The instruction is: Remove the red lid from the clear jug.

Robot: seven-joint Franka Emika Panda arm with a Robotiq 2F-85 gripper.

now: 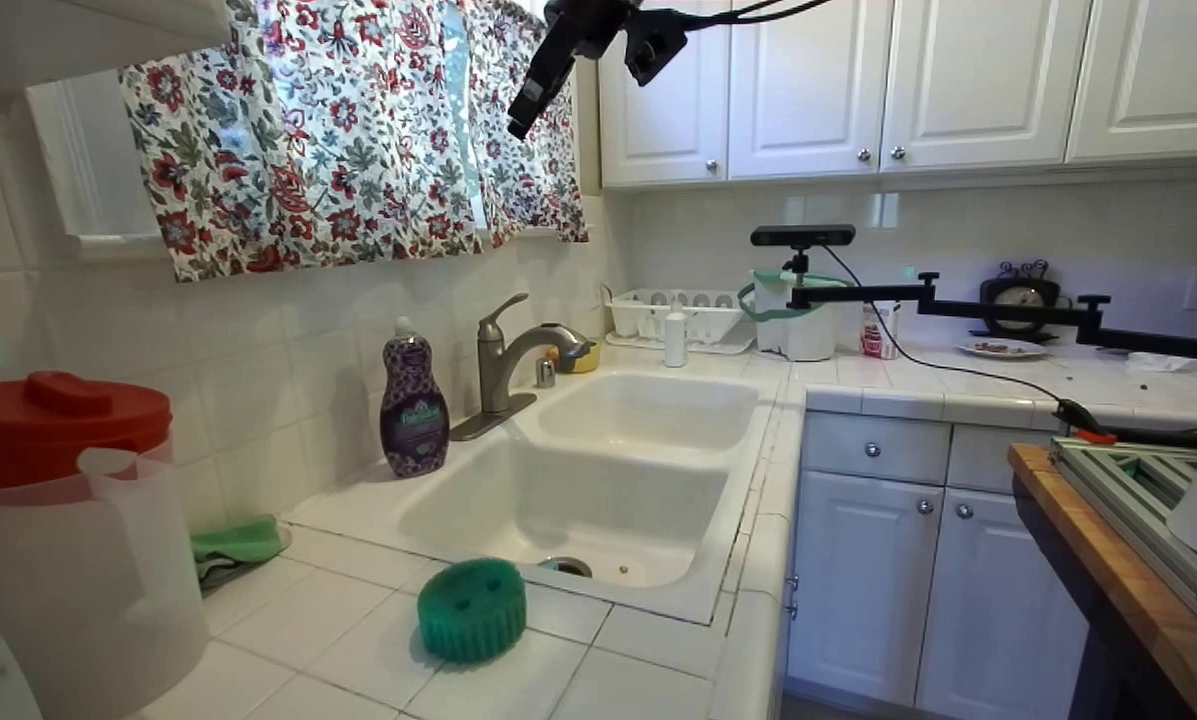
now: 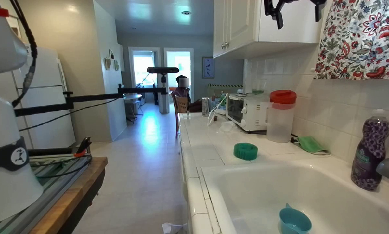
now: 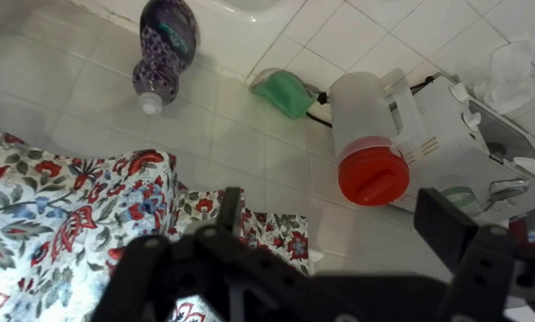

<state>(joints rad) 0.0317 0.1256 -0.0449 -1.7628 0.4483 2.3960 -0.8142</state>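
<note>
The red lid [image 1: 63,425] sits on top of the clear jug [image 1: 68,590], which stands upright on the tiled counter at the left edge of an exterior view. The red lid [image 2: 282,97] and the clear jug [image 2: 279,125] also show by the wall in an exterior view. In the wrist view the lid [image 3: 374,176] lies ahead of the fingers, with the jug [image 3: 361,105] above it in the picture. My gripper [image 3: 333,201] is open and empty, fingers wide apart. It is high above the counter, well apart from the lid, as the gripper [image 2: 299,20] shows near the upper cabinet.
A white toaster oven [image 2: 257,112] stands close beside the jug. A green cloth [image 2: 311,144], purple soap bottle [image 2: 369,152] and teal-green scrubber [image 2: 245,151] are nearby. The faucet [image 1: 503,370] rises behind the sink [image 1: 578,500]. A floral curtain [image 3: 70,201] hangs near the gripper.
</note>
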